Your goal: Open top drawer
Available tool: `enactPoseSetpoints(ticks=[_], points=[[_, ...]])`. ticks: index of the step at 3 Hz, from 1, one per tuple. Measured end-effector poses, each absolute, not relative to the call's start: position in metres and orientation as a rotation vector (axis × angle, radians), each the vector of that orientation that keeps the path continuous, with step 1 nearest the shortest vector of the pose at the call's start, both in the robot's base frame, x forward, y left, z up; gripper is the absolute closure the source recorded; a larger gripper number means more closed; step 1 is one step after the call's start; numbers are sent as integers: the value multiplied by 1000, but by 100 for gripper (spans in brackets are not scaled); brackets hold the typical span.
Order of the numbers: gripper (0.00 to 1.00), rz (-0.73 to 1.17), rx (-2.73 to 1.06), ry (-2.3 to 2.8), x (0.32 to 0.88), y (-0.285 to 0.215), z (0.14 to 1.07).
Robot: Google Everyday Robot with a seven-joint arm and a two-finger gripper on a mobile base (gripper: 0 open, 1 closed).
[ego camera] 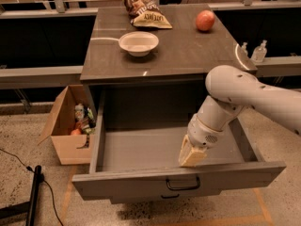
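Observation:
The top drawer (141, 147) is a wide grey metal drawer, pulled far out of the cabinet, and its inside is bare. Its front panel (117, 185) faces me with a small dark bail handle (183, 184) at the middle. My gripper (192, 153) hangs from the white arm (244, 95) inside the drawer, just behind the front panel and right above the handle. A second drawer's handle (168, 197) peeks out below.
On the cabinet top (188, 46) stand a white bowl (138, 42), a chip bag (146, 8) and a red apple (205, 20). An open cardboard box (66, 126) with items sits on the floor at the left. A black pole (34, 194) lies at the lower left.

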State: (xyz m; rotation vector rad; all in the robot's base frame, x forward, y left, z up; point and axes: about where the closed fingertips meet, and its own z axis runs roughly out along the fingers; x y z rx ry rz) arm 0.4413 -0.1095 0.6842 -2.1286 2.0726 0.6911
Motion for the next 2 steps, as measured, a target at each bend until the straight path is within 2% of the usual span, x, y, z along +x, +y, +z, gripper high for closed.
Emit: enactPoseSetpoints(ticks=[1, 2], points=[[100, 713, -2117, 2082, 437, -110, 694], [100, 567, -2062, 2141, 452, -131, 706]])
